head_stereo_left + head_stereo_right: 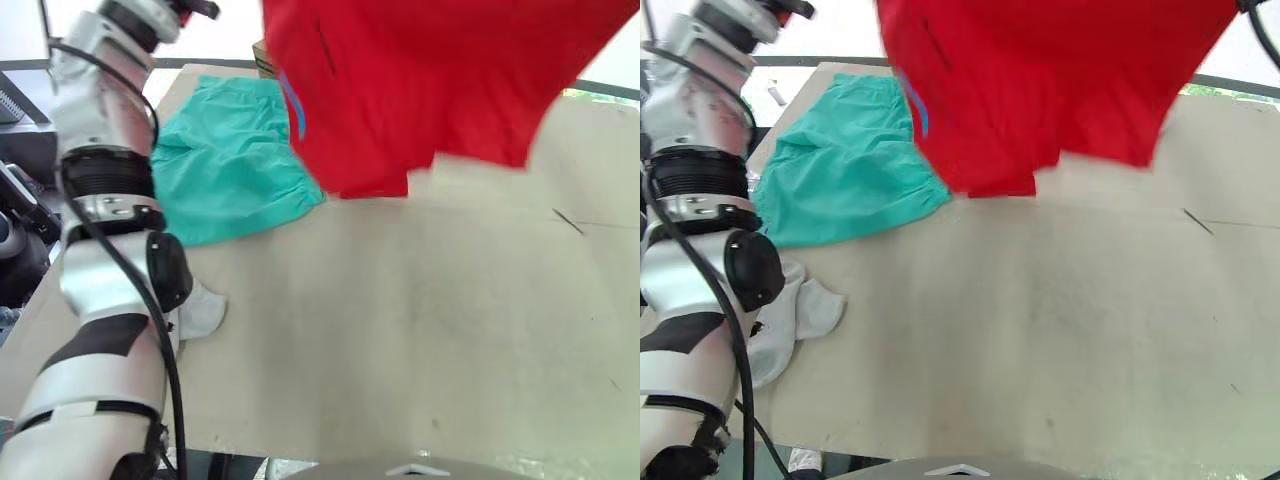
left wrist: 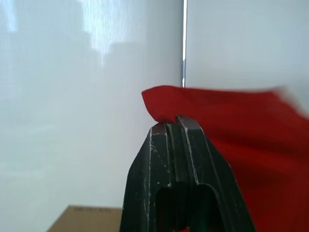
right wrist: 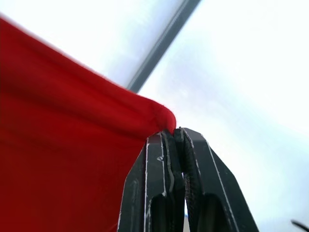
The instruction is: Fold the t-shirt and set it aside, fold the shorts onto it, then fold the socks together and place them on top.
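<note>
Left wrist view shows the left gripper [image 2: 173, 121] pinched tight on a corner of the t-shirt [image 2: 231, 140], the two black fingers pressed together with red cloth caught between their tips. In the right wrist view, the right gripper [image 3: 172, 133] is likewise clamped on another corner of the same red fabric, its fingers closed with the hem bunched just above them. Between the two grips the t-shirt hangs spread in the air, raised above the far part of the tabletop [image 1: 420, 340]; its lower hem dangles over the far middle of the surface, and a small blue label shows on its left side. Its lower left part overlaps the shorts [image 1: 230, 160] as seen from the head, though whether they touch cannot be told. The shorts lie flat and rumpled at the far left of the tabletop, their elastic waist gathered along the near right side. The socks [image 1: 800, 315] lie crumpled by the left edge, nearer than the shorts and partly hidden behind the left arm. A thin dark mark lies on the tabletop toward the right edge.
</note>
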